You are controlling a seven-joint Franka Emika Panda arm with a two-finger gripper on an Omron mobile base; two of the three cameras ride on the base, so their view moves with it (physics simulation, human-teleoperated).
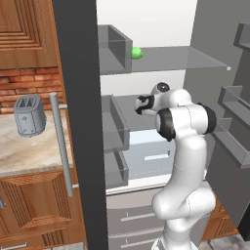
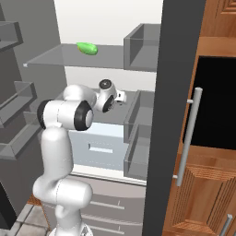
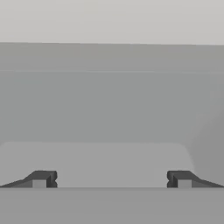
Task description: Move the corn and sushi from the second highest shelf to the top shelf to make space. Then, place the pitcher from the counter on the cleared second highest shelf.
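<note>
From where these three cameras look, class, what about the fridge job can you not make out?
- Sushi: no reddish morsel can be picked out on the shelves; the arm covers much of the second shelf in both base views.
- Pitcher: the counter is cut by the left base view's edge, with just the toaster on it.
- Hand view: plain grey surfaces beyond the open jaws, nothing identifiable.

Green corn [image 1: 137, 53] lies on the top shelf [image 1: 195, 61], near its back left; toaster [image 1: 29, 115] stands on the counter [image 1: 24, 154].
</note>
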